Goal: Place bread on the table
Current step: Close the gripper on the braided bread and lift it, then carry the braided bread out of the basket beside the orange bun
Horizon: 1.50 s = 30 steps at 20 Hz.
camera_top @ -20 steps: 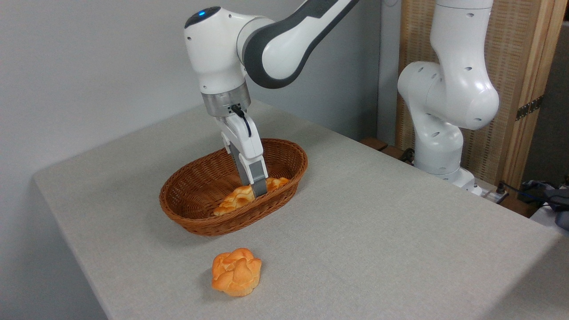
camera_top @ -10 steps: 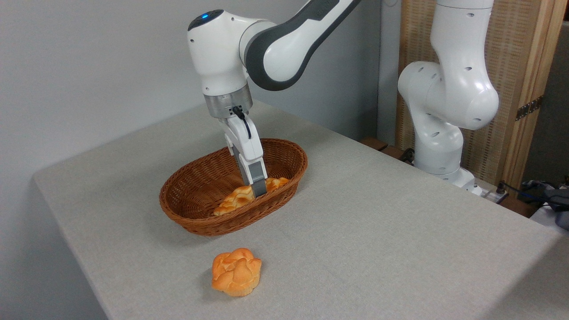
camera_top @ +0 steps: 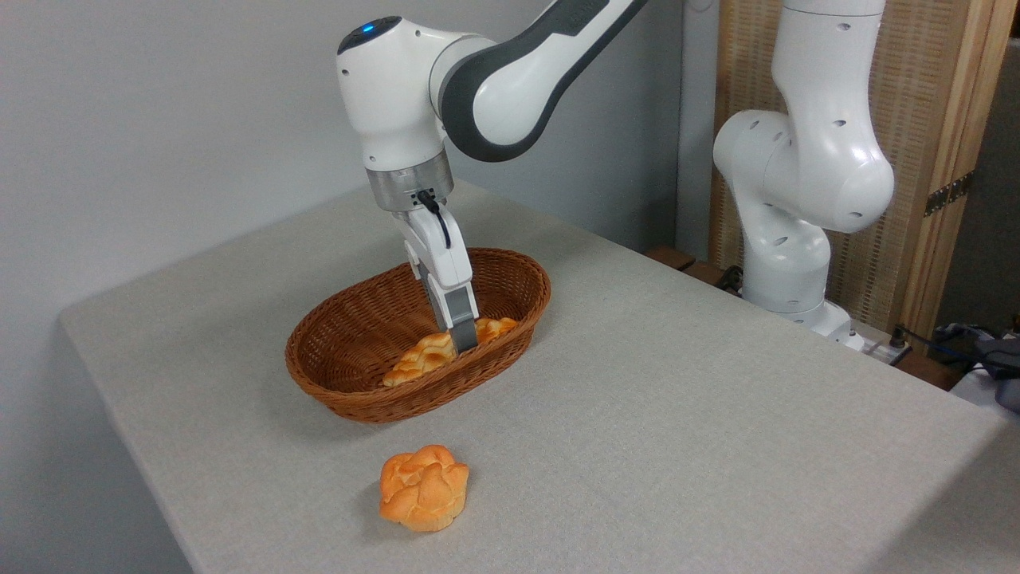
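Note:
The bread (camera_top: 422, 358), a braided golden-orange loaf, lies inside the brown wicker basket (camera_top: 335, 395) in the middle of the table (camera_top: 677, 414). My gripper (camera_top: 464, 341) reaches down into the basket. Its fingers (camera_top: 460, 323) stand edge-on to the camera at the loaf's middle, the near one covering the far one. They are starting to close on the loaf, which still rests on the basket floor. The loaf's lower side is hidden by the basket rim.
A small round knotted orange bun (camera_top: 424, 487) sits on the cloth in front of the basket. The arm's white base (camera_top: 789, 239) stands off the table's far right edge, with cables (camera_top: 948, 343) beside it. A grey wall runs behind.
The wrist has shifted slightly right and down over the basket, while the fingertips have stayed at the loaf. The bread, the basket and the bun have not moved.

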{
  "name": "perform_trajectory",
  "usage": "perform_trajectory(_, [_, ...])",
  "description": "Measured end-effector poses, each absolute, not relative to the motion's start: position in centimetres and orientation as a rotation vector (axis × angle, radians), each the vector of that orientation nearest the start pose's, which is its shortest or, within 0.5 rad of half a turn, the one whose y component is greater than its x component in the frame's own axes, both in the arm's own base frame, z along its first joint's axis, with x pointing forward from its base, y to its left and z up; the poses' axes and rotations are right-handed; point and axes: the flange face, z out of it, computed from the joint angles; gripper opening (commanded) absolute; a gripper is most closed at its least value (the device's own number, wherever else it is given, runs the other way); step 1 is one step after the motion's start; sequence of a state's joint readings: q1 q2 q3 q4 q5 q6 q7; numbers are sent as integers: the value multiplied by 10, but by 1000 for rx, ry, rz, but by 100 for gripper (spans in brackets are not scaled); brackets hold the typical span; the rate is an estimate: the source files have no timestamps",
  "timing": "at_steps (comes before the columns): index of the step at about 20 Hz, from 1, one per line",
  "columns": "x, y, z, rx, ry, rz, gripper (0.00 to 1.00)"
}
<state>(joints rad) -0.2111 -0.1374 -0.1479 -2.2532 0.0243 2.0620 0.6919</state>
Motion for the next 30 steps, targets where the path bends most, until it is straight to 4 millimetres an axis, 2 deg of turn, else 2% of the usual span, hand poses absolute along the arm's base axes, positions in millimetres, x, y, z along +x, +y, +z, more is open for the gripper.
perform_trajectory(5, [460, -172, 418, -2680, 1572, 90, 42])
perform_trajectory(8, [460, -172, 419, -2680, 1572, 87, 37])
perform_trajectory(11, [459, -173, 423, -2678, 1572, 79, 36])
perform_trajectory(16, [460, -171, 441, -2682, 1565, 103, 35])
perform_trajectory(22, [464, -172, 454, -2719, 1550, 71, 36])
perform_trajectory(26, [473, -166, 480, -2754, 1518, 49, 36])
perform_trajectory(30, [484, -131, 516, -2819, 1432, 84, 39])
